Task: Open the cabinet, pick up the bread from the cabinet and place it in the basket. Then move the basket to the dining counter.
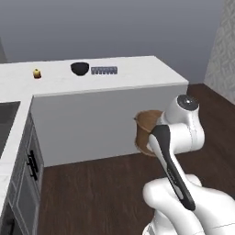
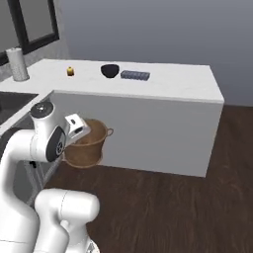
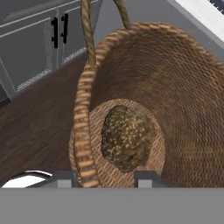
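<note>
The round woven basket (image 2: 94, 143) hangs in the air in front of the dining counter's grey base, below slab height. My gripper (image 3: 105, 179) is shut on its rim, one fingertip (image 3: 63, 179) outside the wall and the other inside. In the right base view the gripper (image 2: 78, 129) meets the basket at its near left rim. From the left base, the arm hides part of the basket (image 1: 146, 131). The bread (image 3: 127, 138), a rough brown lump, lies on the basket's bottom. The dining counter (image 1: 137, 73) (image 2: 178, 86) stretches just beyond. The cabinet is at the left.
On the dining counter sit a black bowl (image 1: 80, 69) (image 2: 110, 70), a dark ridged tray (image 1: 104, 70) (image 2: 135, 75) and a small yellow object (image 1: 36, 73) (image 2: 71, 71). A paper towel roll (image 2: 19, 64) stands at the left. Grey base cabinets (image 1: 27, 170) line the left; dark wood floor lies below.
</note>
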Available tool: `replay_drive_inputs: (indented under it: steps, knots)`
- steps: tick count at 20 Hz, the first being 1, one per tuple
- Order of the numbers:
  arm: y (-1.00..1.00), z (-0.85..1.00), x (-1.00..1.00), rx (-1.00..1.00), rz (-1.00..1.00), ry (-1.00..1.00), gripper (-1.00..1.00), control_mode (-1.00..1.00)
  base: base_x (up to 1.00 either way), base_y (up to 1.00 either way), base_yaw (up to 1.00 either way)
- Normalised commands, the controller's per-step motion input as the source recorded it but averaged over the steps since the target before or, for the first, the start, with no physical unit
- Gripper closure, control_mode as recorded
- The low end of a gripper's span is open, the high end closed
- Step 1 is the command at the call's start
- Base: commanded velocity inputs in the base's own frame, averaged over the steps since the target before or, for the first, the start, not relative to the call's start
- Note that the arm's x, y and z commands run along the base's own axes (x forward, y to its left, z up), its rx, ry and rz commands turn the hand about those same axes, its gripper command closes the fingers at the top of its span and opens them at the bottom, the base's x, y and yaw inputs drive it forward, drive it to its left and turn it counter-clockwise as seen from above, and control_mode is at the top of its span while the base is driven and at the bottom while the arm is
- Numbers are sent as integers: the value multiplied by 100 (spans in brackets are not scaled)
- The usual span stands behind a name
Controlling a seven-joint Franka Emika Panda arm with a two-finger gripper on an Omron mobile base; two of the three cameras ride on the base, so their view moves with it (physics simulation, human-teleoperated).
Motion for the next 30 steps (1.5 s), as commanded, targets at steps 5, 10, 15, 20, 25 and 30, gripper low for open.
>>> replay_drive_inputs:
  steps: [5,10,15,20,25,30]
  knots:
    - [0,0,0,0,0,0,100,100,100,-88,0]
    - [0,0,0,0,0,0,100,100,100,-100,-1]
    - [0,0,0,0,0,0,100,100,100,-13,-3]
    - [0,0,0,0,0,0,100,100,100,14,0]
    - [0,0,0,0,0,0,100,100,100,4,0]
    - [0,0,0,0,0,0,100,100,95,7,0]
